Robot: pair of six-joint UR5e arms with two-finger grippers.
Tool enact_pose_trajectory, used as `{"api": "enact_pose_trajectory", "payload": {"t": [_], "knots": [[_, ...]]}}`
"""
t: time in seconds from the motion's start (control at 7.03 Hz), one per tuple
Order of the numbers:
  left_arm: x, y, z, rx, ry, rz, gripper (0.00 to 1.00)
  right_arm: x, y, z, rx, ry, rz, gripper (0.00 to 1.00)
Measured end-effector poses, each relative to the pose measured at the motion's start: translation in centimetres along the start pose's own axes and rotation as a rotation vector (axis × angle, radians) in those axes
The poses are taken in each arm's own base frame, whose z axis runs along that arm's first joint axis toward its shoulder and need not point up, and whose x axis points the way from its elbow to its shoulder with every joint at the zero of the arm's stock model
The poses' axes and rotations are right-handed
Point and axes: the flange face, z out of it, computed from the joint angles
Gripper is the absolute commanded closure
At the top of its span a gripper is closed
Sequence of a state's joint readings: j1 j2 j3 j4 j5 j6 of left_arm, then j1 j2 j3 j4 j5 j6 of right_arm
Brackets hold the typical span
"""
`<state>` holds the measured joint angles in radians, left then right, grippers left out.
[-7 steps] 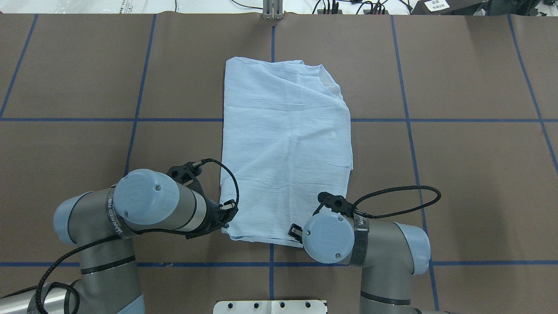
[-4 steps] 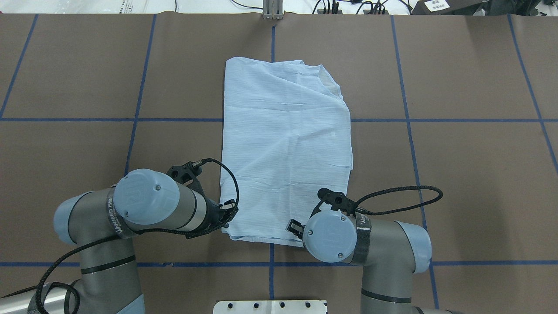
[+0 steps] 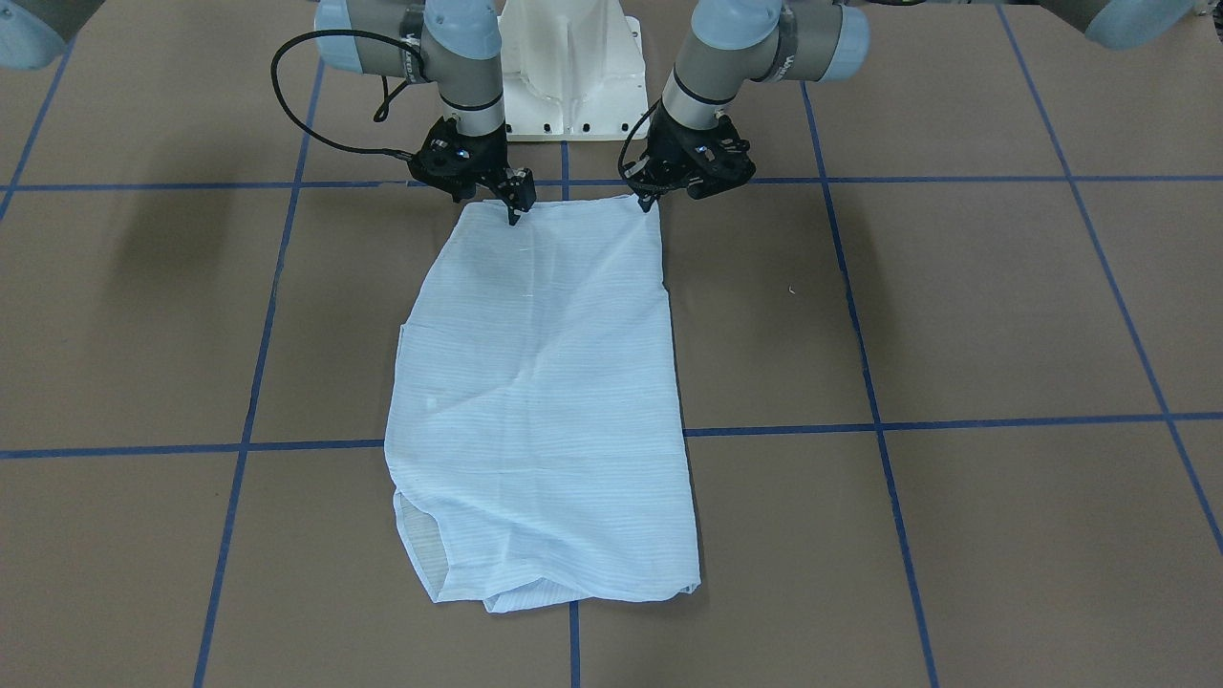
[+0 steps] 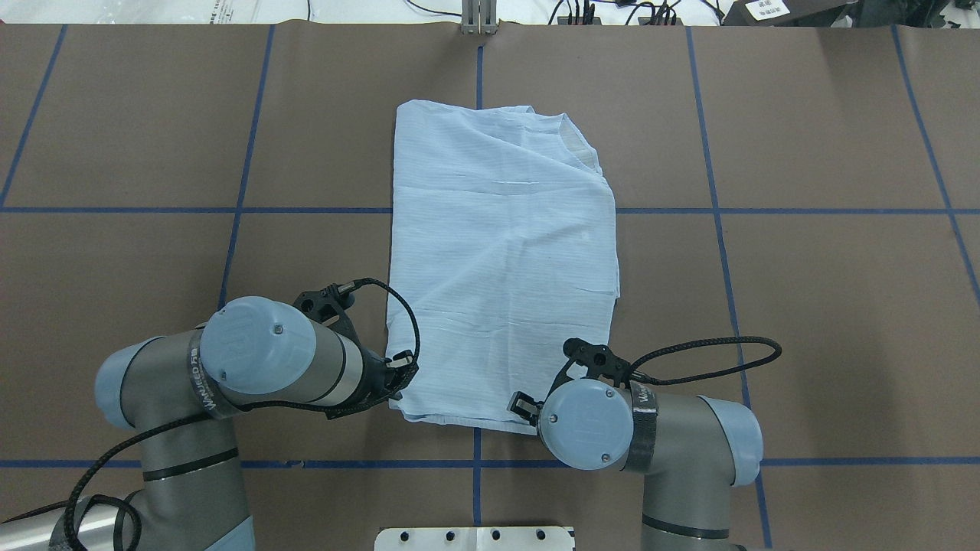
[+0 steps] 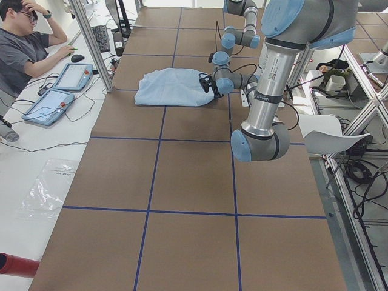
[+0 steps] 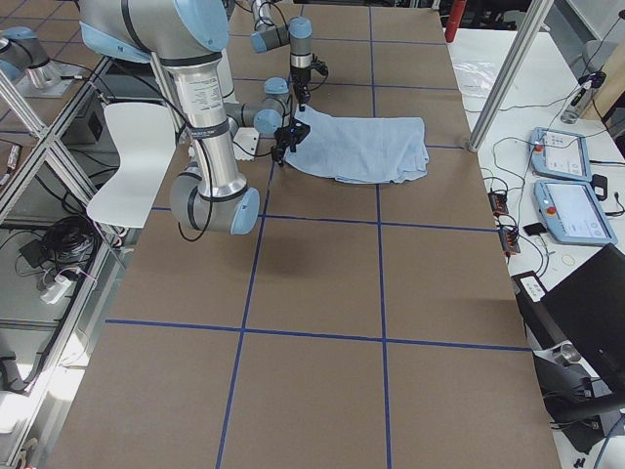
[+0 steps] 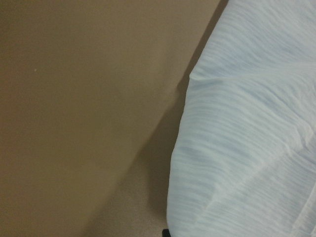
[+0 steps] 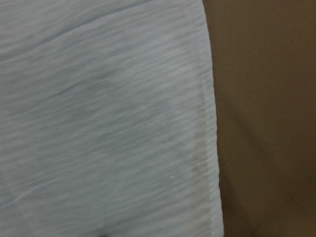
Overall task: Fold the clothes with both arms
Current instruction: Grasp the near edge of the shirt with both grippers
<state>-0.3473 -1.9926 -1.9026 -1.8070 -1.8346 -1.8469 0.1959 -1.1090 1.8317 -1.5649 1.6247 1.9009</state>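
The pale-blue shirt [image 3: 540,401] lies flat on the brown table [image 3: 955,315], folded into a long narrow rectangle that straddles the blue centre line of the tape grid [image 3: 879,420], with its short end toward the white robot base [image 3: 568,76] and its bunched, rounded end away from the base. The left gripper [image 3: 654,199] is at the shirt corner nearest the base on the robot's left side, its tips touching the cloth edge and drawn together on that corner as far as the front view shows. The right gripper [image 3: 514,212] is at the other base-side corner, a little inward over the fabric, its fingers wide open with the tips down on the cloth; whether cloth lies between them cannot be told. Both wrist cameras show only crinkled striped fabric beside bare table. A seated person [image 5: 24,48] is at the table's end, well away from the shirt, beside two tablets [image 5: 60,88]
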Motion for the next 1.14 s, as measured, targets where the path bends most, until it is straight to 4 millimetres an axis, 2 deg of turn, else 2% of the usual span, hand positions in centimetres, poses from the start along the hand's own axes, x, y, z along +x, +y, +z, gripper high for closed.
{"api": "enact_pose_trajectory", "payload": {"t": [0.28,0.43,0.57,1.14], "knots": [[0.0,-0.02,0.02,0.001,0.0,0.0,1.0,0.0,0.21,0.0,-0.002,0.0,0.001,0.7],[-0.01,-0.06,0.03,0.002,0.0,-0.001,1.0,-0.02,0.28,-0.03,-0.003,-0.001,0.001,0.93],[-0.01,-0.08,0.05,0.002,-0.001,-0.001,1.0,-0.02,0.26,-0.02,-0.003,-0.001,0.001,1.0],[-0.08,-0.16,0.25,0.004,-0.005,-0.002,1.0,-0.45,-0.05,-0.45,0.0,-0.008,-0.003,1.0]]}}
